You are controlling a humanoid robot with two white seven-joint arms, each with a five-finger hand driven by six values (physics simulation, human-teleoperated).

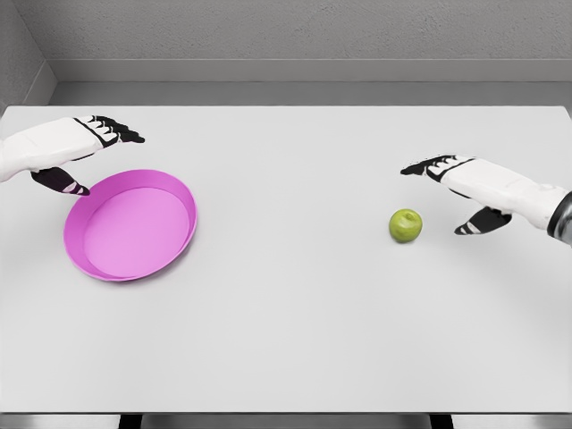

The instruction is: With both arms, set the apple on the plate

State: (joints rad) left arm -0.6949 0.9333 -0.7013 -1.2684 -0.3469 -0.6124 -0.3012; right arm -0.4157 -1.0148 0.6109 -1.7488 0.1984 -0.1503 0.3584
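**Listener:** What does the head camera show you?

**Operator:** I am looking down on a wide, pale grey surface [295, 340] that fills most of the view, with a grey wall behind its far edge. Two things sit on it. Toward the left is a shallow pink plate [130, 225] with a raised rim, round and holding nothing. Toward the right is a small green apple [406, 225], upright, its stem dimple on top.

**Listener:** How far apart are they?

**Operator:** Well apart. A broad stretch of bare surface lies between them. The apple rests on the surface, not on the plate.

**Listener:** And my robot's hands?

**Operator:** The left hand [71, 147] comes in from the left edge on a white forearm. It sits just beyond the plate's far left rim. Its dark fingers [121, 131] stretch out flat toward the right, and the thumb points down toward the rim, near it; I cannot tell whether it touches. The hand is spread and holds nothing.

**Listener:** The right one?

**Operator:** The right hand [469, 188] enters from the right edge, also white with dark fingertips. It is just beside the apple, on the apple's right and slightly farther back. Its fingers reach left, above and beyond the fruit, while the thumb hangs lower, near the apple's right side with a visible gap. That hand is also spread wide and grips nothing.
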